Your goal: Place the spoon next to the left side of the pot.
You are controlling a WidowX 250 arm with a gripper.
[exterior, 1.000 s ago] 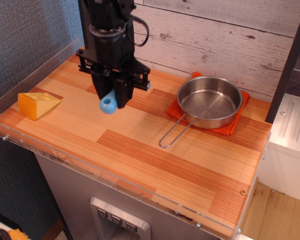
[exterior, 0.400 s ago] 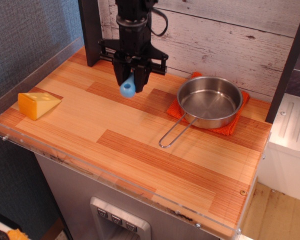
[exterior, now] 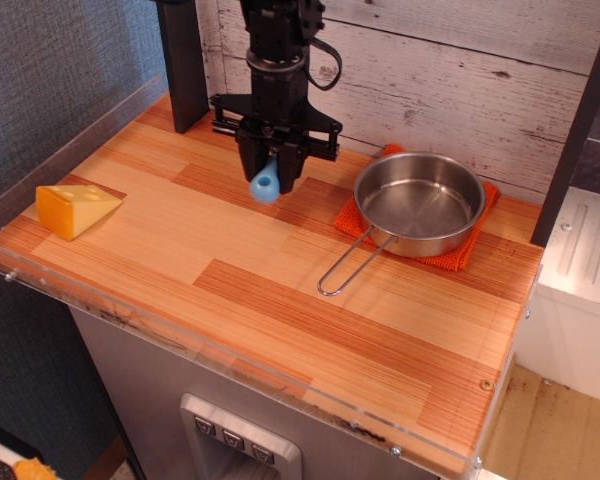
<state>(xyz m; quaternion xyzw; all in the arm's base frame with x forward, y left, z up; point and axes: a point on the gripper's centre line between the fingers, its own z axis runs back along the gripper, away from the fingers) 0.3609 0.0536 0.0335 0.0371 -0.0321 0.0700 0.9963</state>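
Gripper [exterior: 271, 172] has shifted right toward the pot [exterior: 420, 203], pinching the spoon [exterior: 266, 184], blue handle end hanging below. Cheese [exterior: 74, 208] sits far to its left.

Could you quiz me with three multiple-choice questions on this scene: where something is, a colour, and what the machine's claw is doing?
1. Where does the pot sit?
A. on the orange mat
B. beside the cheese wedge
C. on the floor

2. What colour is the spoon handle?
A. red
B. light blue
C. green

3. What is the end effector doing?
A. gripping the spoon
B. hanging empty
C. gripping the pot handle

Answers: 1 A, orange cloth shows around the pot's edge. 2 B, a blue end sticks out below the fingers. 3 A, the fingers close on the spoon above the table.
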